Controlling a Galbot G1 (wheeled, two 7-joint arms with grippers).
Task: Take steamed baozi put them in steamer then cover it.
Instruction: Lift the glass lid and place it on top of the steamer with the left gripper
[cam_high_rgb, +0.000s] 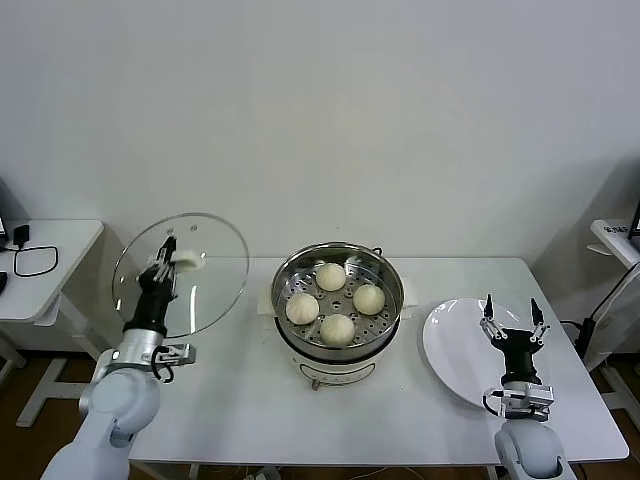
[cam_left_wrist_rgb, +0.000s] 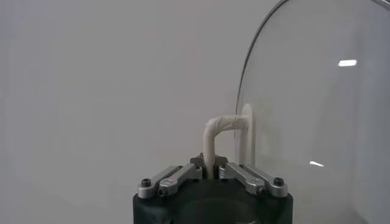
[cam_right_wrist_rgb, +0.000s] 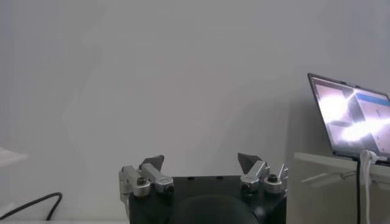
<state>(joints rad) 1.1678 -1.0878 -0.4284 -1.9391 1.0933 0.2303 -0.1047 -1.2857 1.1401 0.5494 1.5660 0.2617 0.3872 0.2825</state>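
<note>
Several cream-white steamed baozi (cam_high_rgb: 337, 329) lie on the perforated tray inside the steel steamer (cam_high_rgb: 385, 268), which stands mid-table on its white base. To its left, my left gripper (cam_high_rgb: 163, 256) is shut on the cream handle (cam_left_wrist_rgb: 213, 137) of the clear glass cover (cam_high_rgb: 215, 270). The cover is held up on edge, tilted, above the table's left end and apart from the steamer. My right gripper (cam_high_rgb: 512, 318) stands open and empty, fingers pointing up, over the white plate at the right; in the right wrist view its gripper (cam_right_wrist_rgb: 200, 163) holds nothing.
An empty white plate (cam_high_rgb: 445, 345) lies right of the steamer near the table's front right. A small side table with a black cable (cam_high_rgb: 35, 262) stands off to the left. A laptop (cam_right_wrist_rgb: 353, 119) sits on a stand off to the right.
</note>
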